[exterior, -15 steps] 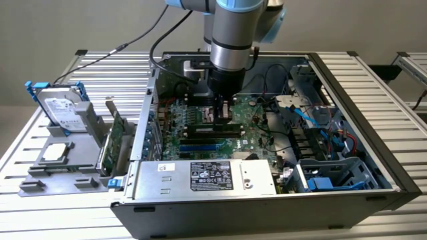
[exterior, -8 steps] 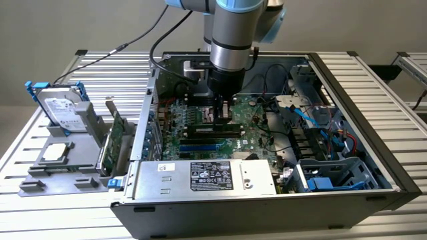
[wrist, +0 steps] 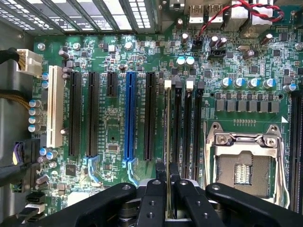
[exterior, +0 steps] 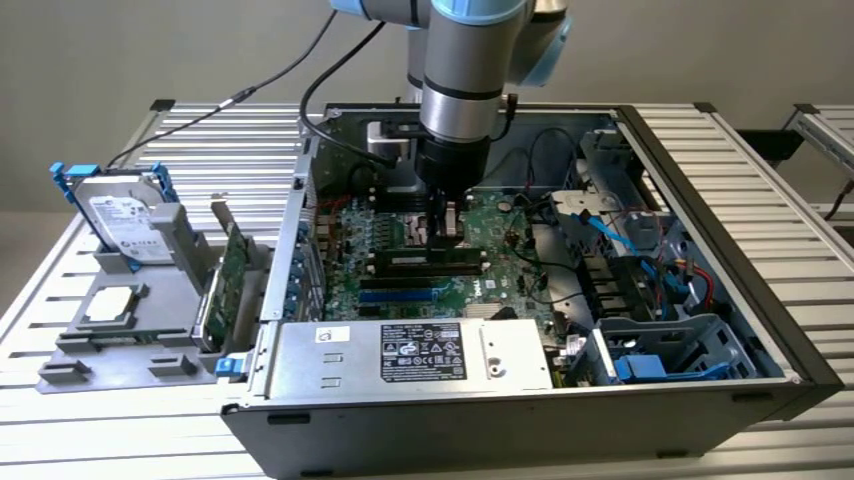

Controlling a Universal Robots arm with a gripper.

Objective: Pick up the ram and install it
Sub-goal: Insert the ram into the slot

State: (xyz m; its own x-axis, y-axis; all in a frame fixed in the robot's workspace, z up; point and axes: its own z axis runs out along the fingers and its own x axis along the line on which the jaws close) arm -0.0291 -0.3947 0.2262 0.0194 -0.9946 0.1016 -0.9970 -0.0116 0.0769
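Fingers [wrist: 152, 197] clamped on the ram [wrist: 168, 137], held edge-on inside the open computer case [exterior: 727, 250], right over the motherboard [wrist: 113, 132]. Ram lines up with the white latch [wrist: 167, 85] of the outermost memory slot, beside the other black slots [wrist: 188, 127]. I can't tell if its lower edge touches the slot. My read for a good seat: I keep the stick parallel to the slot, both ends inside the latches, notch matched, no tilt, pressure straight and even. Risks are landing one slot off or skew flexing the board. CPU socket [wrist: 241, 165] sits near, so I stay clear.
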